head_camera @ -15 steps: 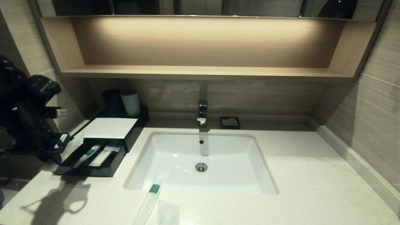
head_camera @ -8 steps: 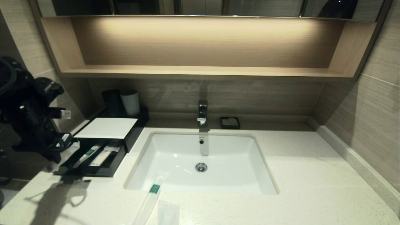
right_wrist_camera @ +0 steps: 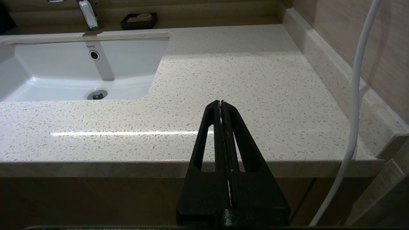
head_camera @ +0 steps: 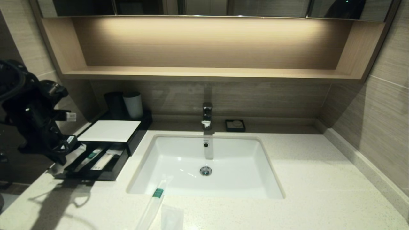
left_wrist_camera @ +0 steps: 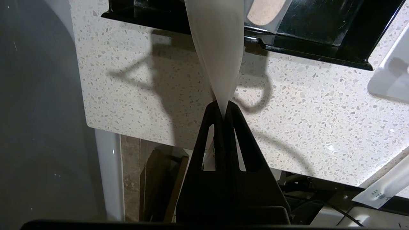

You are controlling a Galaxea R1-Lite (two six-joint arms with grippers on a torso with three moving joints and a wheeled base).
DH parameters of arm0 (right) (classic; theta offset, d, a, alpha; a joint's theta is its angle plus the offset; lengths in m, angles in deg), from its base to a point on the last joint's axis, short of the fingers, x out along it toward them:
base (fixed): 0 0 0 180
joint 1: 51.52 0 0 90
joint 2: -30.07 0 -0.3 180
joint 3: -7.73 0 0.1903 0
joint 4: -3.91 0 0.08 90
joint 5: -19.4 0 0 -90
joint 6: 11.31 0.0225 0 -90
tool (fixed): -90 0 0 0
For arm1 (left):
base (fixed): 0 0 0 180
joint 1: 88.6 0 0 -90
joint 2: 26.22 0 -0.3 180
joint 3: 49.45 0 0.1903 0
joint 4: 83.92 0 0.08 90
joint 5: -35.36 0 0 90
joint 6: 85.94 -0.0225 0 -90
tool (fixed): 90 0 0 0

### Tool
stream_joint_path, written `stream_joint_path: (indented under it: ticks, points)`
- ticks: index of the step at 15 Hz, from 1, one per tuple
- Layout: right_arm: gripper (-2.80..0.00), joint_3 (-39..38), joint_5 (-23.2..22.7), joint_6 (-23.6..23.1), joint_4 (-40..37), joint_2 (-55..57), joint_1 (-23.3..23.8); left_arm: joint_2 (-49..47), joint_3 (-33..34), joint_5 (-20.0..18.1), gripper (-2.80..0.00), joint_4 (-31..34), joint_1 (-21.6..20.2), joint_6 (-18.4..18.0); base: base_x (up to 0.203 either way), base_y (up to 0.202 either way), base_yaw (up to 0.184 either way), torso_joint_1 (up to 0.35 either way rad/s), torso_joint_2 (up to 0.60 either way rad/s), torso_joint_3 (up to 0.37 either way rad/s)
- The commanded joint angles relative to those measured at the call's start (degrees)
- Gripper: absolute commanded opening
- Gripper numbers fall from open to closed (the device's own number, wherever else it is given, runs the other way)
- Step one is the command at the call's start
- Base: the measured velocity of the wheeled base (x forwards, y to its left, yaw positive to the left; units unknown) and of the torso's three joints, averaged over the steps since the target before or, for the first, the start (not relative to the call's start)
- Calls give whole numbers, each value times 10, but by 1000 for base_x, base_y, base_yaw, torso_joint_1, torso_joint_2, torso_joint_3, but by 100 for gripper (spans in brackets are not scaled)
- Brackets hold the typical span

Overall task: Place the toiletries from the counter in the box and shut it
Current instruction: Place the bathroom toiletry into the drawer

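Note:
My left gripper (head_camera: 68, 142) is shut on a whitish plastic sachet (left_wrist_camera: 218, 48) that hangs from its tips (left_wrist_camera: 223, 109). It holds it well above the counter (head_camera: 306, 179), at the left front corner of the box's open drawer (head_camera: 96, 174). The black box (head_camera: 110, 131) has a white top panel. Two slim sachets lie in the drawer, one green-tipped (head_camera: 92, 155). Another green-tipped sachet (head_camera: 155, 199) and a small clear packet (head_camera: 171, 218) lie on the counter in front of the basin. My right gripper (right_wrist_camera: 221, 103) is shut and empty, over the counter's front edge at the right.
A white sunken basin (head_camera: 206, 188) with a tap (head_camera: 207, 115) fills the middle. A black and a white cup (head_camera: 133, 104) stand behind the box. A small black dish (head_camera: 235, 125) sits by the back wall. A white cable (right_wrist_camera: 358, 95) hangs beside my right gripper.
My left gripper has moved right, closer to the drawer's front corner, with the sachet in it. Everything else is unchanged.

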Motion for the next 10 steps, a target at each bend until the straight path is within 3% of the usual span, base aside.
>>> stream_joint_path:
  ticks: [1,10]
  points:
    - [-280,0,0,0,0,1,0,-8,-15,-2,-280,6,0,-6,0,0,0,0,0,0]
    - [-280,0,0,0,0,1,0,-39,-29,-3,-280,4,-8,-43,0,0,0,0,0,0]
